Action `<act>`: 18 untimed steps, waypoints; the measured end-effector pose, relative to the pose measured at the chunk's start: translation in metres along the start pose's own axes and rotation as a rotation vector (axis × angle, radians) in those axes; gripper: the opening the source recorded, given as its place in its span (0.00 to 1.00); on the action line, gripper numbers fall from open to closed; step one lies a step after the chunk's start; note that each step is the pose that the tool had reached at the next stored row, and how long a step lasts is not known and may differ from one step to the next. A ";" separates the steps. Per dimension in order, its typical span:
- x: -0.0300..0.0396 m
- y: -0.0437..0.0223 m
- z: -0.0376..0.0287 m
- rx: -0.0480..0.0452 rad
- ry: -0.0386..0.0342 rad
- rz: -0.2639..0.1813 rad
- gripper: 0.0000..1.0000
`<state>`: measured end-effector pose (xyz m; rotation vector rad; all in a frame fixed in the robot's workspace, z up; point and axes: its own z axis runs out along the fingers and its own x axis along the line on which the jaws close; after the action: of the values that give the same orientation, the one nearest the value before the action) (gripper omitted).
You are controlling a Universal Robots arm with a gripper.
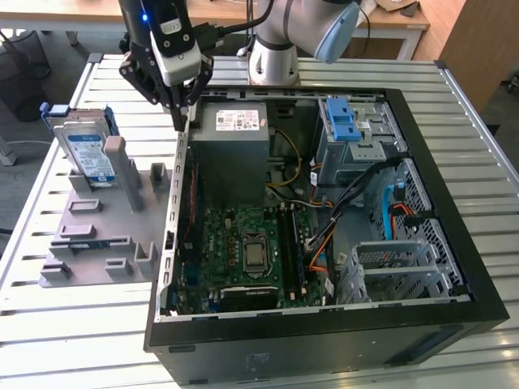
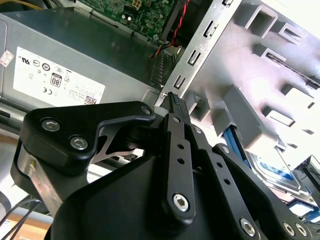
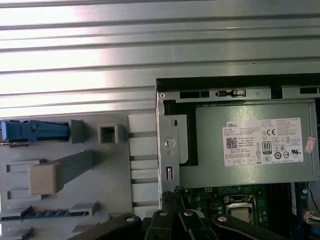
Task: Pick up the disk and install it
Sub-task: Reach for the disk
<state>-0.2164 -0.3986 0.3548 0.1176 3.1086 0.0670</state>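
Note:
The disk point(image 1: 85, 150) stands on edge in a slot of the grey fixture point(image 1: 105, 235), on the exterior view's left beside the open computer case point(image 1: 324, 340). It is a silver drive with a white-and-blue label and a blue carrier. Its blue carrier edge point(image 3: 35, 131) shows in the first wrist view, and a corner of its label point(image 2: 277, 167) in the second wrist view. My gripper point(image 1: 180, 121) hangs over the far end of the case's left side wall, to the right of the disk and apart from it. Its black fingers point(image 2: 175, 107) are shut together with nothing between them.
Inside the case lie the grey power supply point(image 1: 235, 138) with a white sticker, the green motherboard point(image 1: 251, 251) and a drive cage with a blue latch point(image 1: 349, 126). Orange and black cables point(image 1: 357, 211) run between them. The slatted metal table point(image 1: 65, 340) surrounds the case and fixture.

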 end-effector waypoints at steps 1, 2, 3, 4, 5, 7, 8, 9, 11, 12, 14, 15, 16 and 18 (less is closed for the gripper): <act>0.0002 0.0000 0.0001 -0.0001 0.0000 0.000 0.11; 0.0005 0.0000 0.0002 -0.0001 -0.0001 0.000 0.11; 0.0009 -0.0001 0.0003 -0.0001 0.0000 0.000 0.11; 0.0018 -0.0001 0.0003 0.0001 0.0003 0.000 0.11; 0.0028 -0.0001 0.0004 0.0001 0.0005 0.000 0.11; 0.0054 0.0001 0.0006 0.0001 0.0013 0.000 0.11; 0.0064 0.0002 0.0007 0.0001 0.0016 0.000 0.11; 0.0073 0.0002 0.0007 0.0001 0.0016 0.000 0.11; 0.0086 0.0003 0.0006 0.0002 0.0017 0.000 0.11; 0.0090 0.0004 0.0002 0.0002 0.0008 0.000 0.11; 0.0091 0.0010 -0.0008 0.0002 -0.0008 0.000 0.11; 0.0092 0.0011 -0.0014 0.0001 -0.0013 0.000 0.11; 0.0092 0.0011 -0.0015 0.0000 -0.0018 0.000 0.11; 0.0093 0.0012 -0.0015 0.0000 -0.0018 0.000 0.11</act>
<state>-0.2255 -0.3968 0.3561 0.1175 3.1068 0.0669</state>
